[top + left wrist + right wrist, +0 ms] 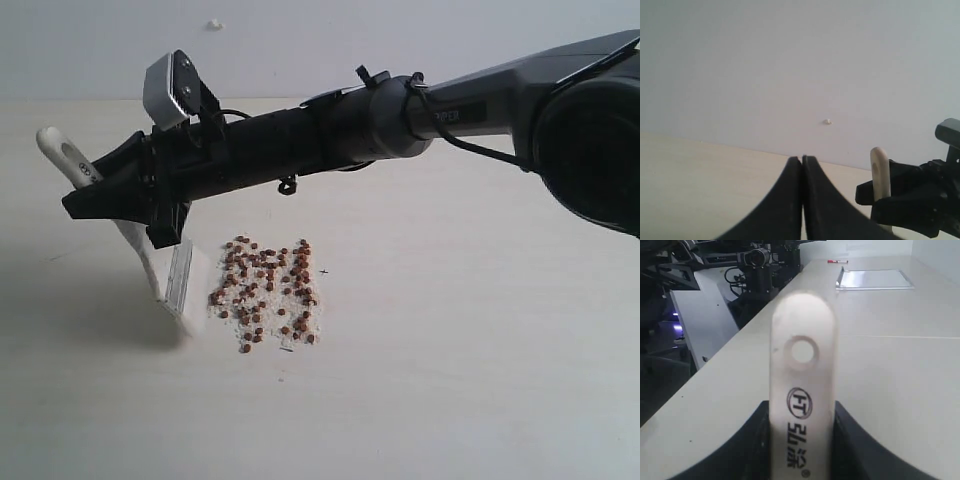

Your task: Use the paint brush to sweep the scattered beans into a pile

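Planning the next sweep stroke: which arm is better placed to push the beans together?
Right. Its claw grips the paint brush, bristles down beside the beans. The left claw is shut, empty, with no beans in its view.

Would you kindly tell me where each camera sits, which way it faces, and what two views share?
Exterior view: off the arms, above the table, looking across it at a wall; shows the right arm, the right pincer gripping the brush beside the beans.
Left wrist view: on the left arm, facing along the shut left pincer toward the wall.
Right wrist view: on the right arm, looking up the clamped brush handle across the table.
Shared: left wrist and exterior views both show the right pincer holding the brush.
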Tool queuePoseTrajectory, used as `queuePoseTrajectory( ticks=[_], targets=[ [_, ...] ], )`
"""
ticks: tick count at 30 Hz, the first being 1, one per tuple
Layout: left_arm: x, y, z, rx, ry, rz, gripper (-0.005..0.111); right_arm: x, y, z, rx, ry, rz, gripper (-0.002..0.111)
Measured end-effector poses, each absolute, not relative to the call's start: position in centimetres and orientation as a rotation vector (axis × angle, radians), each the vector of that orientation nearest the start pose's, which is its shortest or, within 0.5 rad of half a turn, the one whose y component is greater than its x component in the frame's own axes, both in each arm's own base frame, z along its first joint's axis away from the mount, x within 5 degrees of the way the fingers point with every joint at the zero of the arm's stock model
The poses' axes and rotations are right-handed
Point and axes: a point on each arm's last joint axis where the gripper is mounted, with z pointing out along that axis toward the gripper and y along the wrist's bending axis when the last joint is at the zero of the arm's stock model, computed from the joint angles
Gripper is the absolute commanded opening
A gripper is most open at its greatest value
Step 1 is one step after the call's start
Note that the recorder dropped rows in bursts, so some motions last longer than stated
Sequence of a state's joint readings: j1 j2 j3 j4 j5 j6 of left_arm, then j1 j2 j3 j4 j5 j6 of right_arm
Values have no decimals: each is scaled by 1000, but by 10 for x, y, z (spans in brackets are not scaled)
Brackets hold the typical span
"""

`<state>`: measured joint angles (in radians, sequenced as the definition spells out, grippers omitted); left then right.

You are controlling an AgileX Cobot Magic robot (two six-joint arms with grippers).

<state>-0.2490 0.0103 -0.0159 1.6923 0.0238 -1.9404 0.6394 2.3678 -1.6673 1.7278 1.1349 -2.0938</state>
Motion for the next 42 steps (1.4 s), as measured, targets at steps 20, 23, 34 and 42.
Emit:
queuePoseTrajectory(
  ticks=[20,23,34,42],
  targets=[
    [55,-12,218,-19,1487,-385,0,343,353,163,-1476,1327,1239,0],
    [55,-12,218,-19,1487,-385,0,342,353,174,-1459,1301,1242,0],
    [55,-12,218,-19,1487,-385,0,335,360,179,-1445,1241,1280,0],
    [55,-12,218,-19,1487,-385,0,323,372,160,-1480,1252,1322,0]
  ],
)
